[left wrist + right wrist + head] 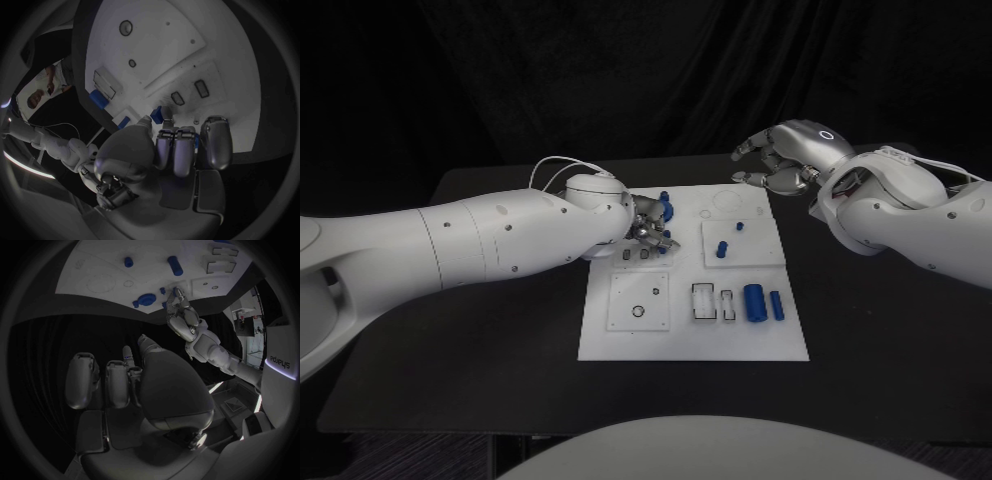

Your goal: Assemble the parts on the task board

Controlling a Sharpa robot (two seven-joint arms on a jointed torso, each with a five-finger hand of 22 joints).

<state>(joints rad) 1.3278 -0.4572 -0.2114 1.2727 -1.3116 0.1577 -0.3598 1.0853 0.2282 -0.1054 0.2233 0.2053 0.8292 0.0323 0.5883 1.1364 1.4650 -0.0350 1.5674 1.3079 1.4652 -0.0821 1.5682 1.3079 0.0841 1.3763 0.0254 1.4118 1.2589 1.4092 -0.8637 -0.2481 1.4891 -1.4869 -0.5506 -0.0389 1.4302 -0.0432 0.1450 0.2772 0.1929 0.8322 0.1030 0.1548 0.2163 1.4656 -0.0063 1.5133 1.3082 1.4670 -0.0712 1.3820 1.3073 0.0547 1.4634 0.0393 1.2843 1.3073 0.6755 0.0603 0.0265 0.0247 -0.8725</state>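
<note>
Centrally, white task board on black table; left hand grasp unclear; right hand curled, empty.

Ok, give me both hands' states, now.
Left hand: over the task board's far left corner by a blue part; grip cannot be told.
Right hand: fingers curled, holding nothing.

The right robot hand fills the middle, fingers curled inward with nothing between them. Beyond it lies the white board on the black desk, carrying blue parts (several, scattered). The left robot hand hovers at the board's edge.
</note>
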